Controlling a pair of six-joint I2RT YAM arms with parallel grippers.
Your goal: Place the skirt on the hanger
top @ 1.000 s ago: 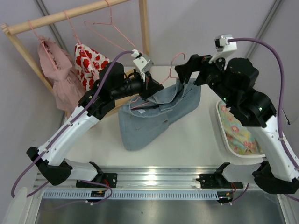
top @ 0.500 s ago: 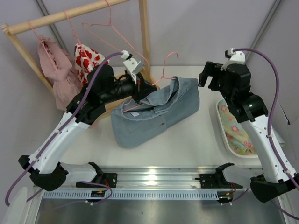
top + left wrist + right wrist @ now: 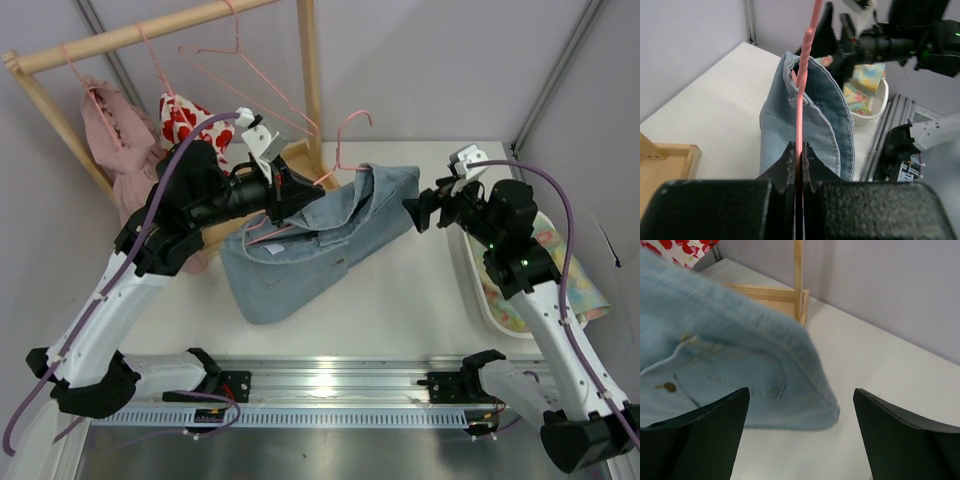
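White flat-topped desk (image 3: 400, 300) set into a corner of plain pale lilac-grey walls (image 3: 430, 60); a grey metal strip (image 3: 553, 75) runs up the wall joint. Light wooden clothes rack (image 3: 311, 70) stands at the desk's far left. Ribbed aluminium rail (image 3: 330, 378) lines the near edge. Lighting even, shadows soft.

Light blue denim skirt (image 3: 300, 270), coarse stitched cloth, thin pink wire hanger (image 3: 801, 107), smooth, my left gripper (image 3: 797, 152), matt grainy black plastic, pale wooden rack (image 3: 311, 70).
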